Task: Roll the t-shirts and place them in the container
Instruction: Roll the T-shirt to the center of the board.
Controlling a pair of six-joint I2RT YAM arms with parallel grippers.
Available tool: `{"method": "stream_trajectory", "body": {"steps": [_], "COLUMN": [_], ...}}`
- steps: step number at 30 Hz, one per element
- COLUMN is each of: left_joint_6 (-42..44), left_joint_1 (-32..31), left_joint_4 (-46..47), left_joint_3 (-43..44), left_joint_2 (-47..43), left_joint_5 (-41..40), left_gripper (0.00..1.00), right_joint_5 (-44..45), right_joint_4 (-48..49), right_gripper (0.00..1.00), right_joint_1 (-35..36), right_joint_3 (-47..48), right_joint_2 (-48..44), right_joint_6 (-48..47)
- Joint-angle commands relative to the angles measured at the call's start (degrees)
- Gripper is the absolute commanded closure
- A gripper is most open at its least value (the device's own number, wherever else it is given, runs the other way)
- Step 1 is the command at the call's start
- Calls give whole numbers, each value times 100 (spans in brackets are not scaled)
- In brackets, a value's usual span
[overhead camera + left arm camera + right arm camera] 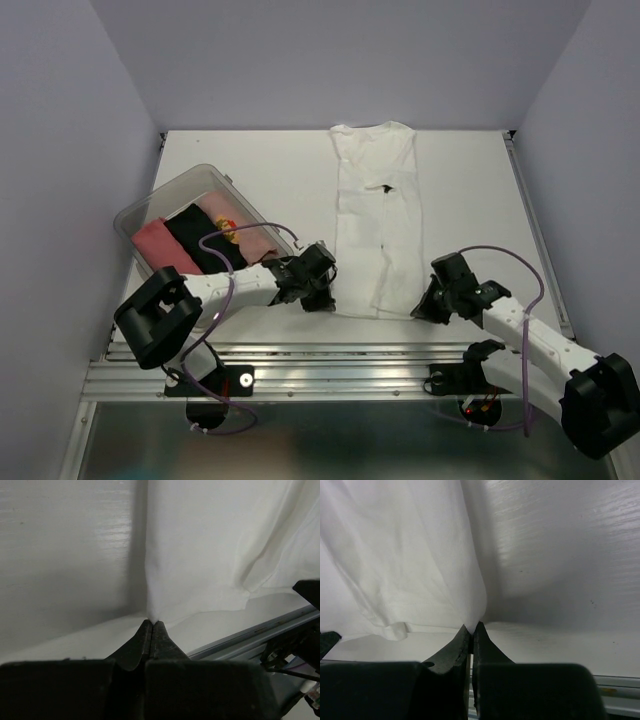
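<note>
At the near edge, the left gripper is seen with its fingers pressed fully together, and the near left corner of the white t-shirt is drawn up into a small peak right at their tips, so the corner appears to be pinched there. The right gripper is closed in the same way, with only a hairline gap between its fingers, and the near right corner of the hem is gathered at their tips. Both corners are judged to be gripped together so that the hem can be turned over evenly and the roll begun straight. Between the two sets of fingers the hem is laid flat on the table. Beyond the fingers the shirt is stretched away as a long narrow strip, its sides folded in, which gives a roll of even width. A small dark mark is seen further along, and the collar end is placed farthest off. Beyond and outward of the left fingers, a clear plastic tub is set, in which a salmon-pink t-shirt, a black t-shirt and a pale printed t-shirt are packed side by side, seemingly finished.
</note>
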Motion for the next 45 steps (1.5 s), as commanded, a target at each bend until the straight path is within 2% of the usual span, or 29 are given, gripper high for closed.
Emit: {"method": "stream_trajectory", "body": {"steps": [1, 8, 29, 45], "left_joint_6": [-10, 25, -11, -178], "left_joint_1": [-126, -187, -504, -144], "left_joint_4": [-298, -527, -562, -1089], "left_joint_3": [309, 319, 424, 1566], "left_joint_2": [-266, -573, -486, -46], "left_joint_5": [-69, -96, 116, -579], "left_gripper": [100, 100, 100, 100], "right_joint_5": [114, 150, 123, 1098], "right_joint_4": [-347, -726, -1201, -1007], "right_gripper": [99, 99, 99, 99], "right_joint_1": [8, 8, 8, 8], "right_joint_3": [112, 359, 508, 1536], "right_joint_2": [-201, -447, -922, -238], "right_joint_6": [51, 25, 60, -212]}}
